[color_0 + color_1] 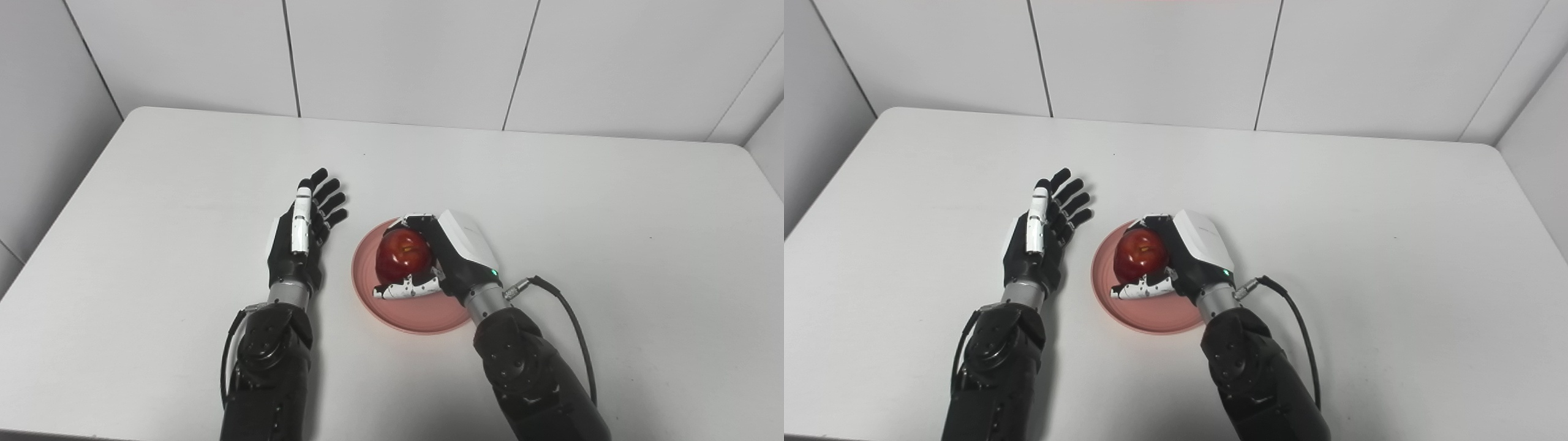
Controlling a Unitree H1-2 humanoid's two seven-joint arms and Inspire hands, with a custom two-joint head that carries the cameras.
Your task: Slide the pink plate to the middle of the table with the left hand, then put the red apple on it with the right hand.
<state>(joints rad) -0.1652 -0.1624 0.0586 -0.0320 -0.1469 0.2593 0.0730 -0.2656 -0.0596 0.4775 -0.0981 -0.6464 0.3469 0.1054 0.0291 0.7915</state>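
The red apple is gripped by the right hand over the pink plate; release is judged next. The left hand is spread, empty.

Both arms cut off below, right hand hiding plate's far side

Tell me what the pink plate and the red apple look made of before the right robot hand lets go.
Pink plate: looks like matte plastic or melamine, with flat even colour, no glare and a thin raised rim; ceramic can't be ruled out. Red apple: glossy skin with a yellowish patch near the top and a sharp highlight; real or waxy replica, I can't tell. The right robot hand is closed around it.
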